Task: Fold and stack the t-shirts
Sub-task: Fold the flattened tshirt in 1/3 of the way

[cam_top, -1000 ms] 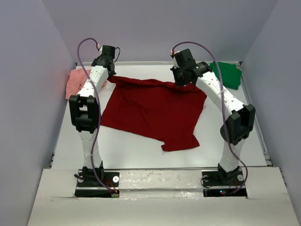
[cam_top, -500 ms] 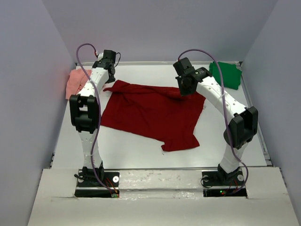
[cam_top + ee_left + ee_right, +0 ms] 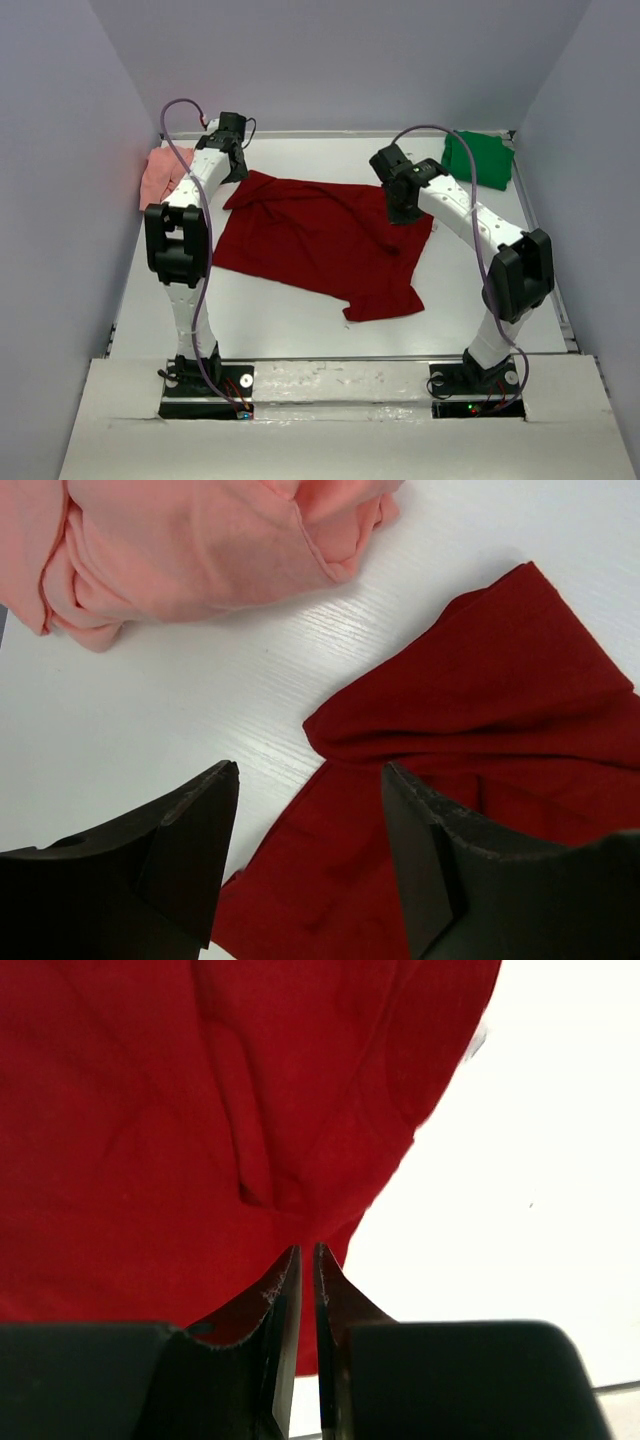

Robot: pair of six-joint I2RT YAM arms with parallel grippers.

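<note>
You are at the very start of the job: none of the three shirts is folded and nothing is stacked. The dark red t-shirt [image 3: 320, 240] lies spread across the middle of the desk [image 3: 280, 320]. It is mostly flat, but its far left corner is rumpled and turned over on itself. The pink t-shirt [image 3: 160, 175] sits in a loose bundle at the far left. The green t-shirt [image 3: 480, 158] lies in a heap at the far right corner. Both are apart from the red one.

Your left gripper [image 3: 308, 775] hangs above that rumpled far left corner, jaws wide apart and empty; its wrist view shows desk, red cloth and part of the pink bundle. Your right gripper [image 3: 307, 1250] is over the red shirt's far right part, near its right edge. Its jaws stand almost together with only a thin slit between. The cloth puckers to a point right at their tips, and you cannot tell from these views whether they pinch it or merely touch it.

My judgement: the red shirt is laid out for a first fold, though the far left corner wants smoothing. Every fold on it, the pink and green shirts, and the stacking all remain.
</note>
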